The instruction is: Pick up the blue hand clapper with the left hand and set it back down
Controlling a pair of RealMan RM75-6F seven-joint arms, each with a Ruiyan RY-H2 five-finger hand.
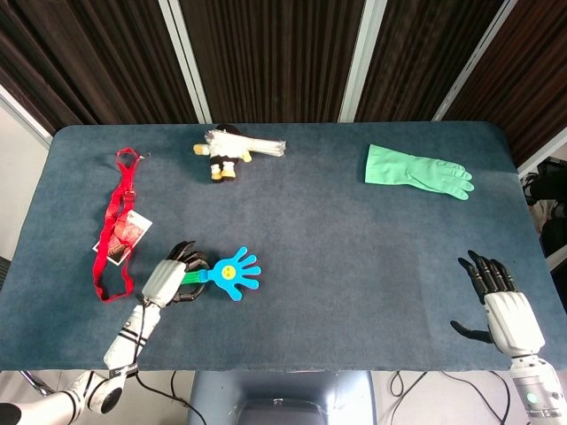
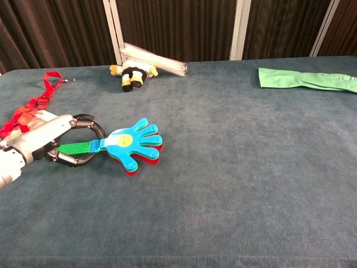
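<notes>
Left hand [image 2: 42,140] around clapper [image 2: 134,147] handle (fingers curled)

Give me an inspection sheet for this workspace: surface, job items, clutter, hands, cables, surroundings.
Surface: blue-grey carpeted table, flat.
Job items: blue plastic hand clapper with green handle, near the front left; whether it is lifted cannot be told.
Clutter: red lanyard with card at left; small plush doll against a clear plastic packet at the back; green rubber glove at back right.
Hands: left hand grips the clapper's handle; right hand holds nothing, fingers apart, at front right.
Cables: dark cables below the front edge.
Surroundings: dark slatted wall with white posts.
</notes>
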